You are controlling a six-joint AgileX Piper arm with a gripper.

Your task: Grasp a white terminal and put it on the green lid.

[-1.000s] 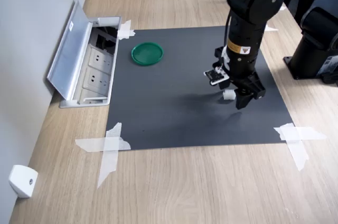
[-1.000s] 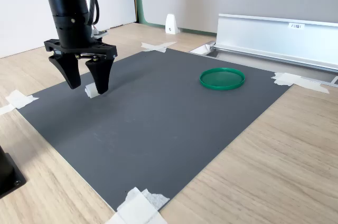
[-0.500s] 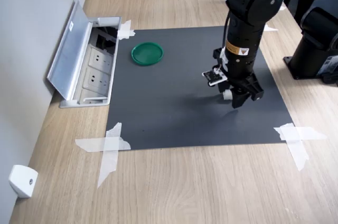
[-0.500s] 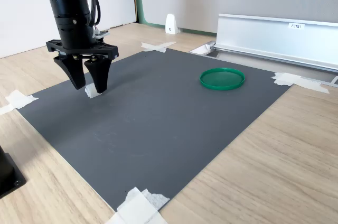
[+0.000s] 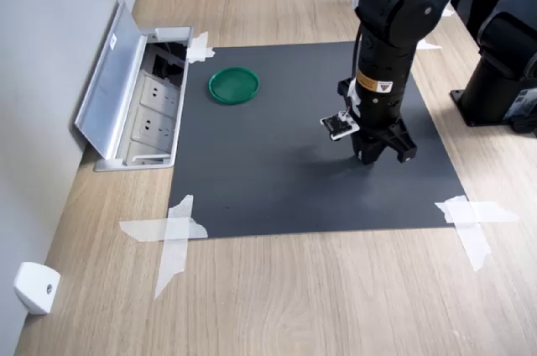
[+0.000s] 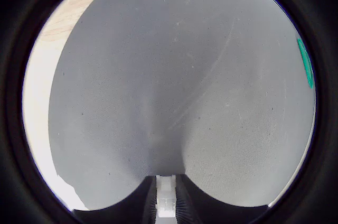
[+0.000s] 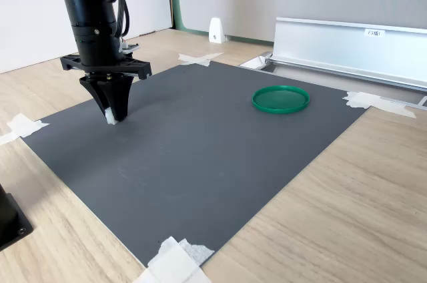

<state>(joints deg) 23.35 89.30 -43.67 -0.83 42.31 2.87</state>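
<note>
Since a second ago the jaws (image 7: 111,115) have drawn together from a wide spread and now pinch the white terminal (image 6: 165,203), which shows in the wrist view as a pale block wedged between the two dark fingers (image 6: 186,209). Seen in the second exterior view, only a sliver of the white terminal peeks out at the fingertips, right at the dark mat (image 7: 213,143); whether it touches the mat or sits just clear of it cannot be told. The arm (image 5: 388,45) stands upright over the jaws in the first exterior view, a yellow label on its side. Out from the jaws, across bare mat, the green lid (image 7: 281,99) lies flat and well apart from them, toward the mat's far edge in the second exterior view. Beyond the lid sits an open metal socket box (image 5: 138,100) sunk into the wooden surface (image 5: 319,289), and white tape strips (image 5: 172,234) hold down the mat corners.
</note>
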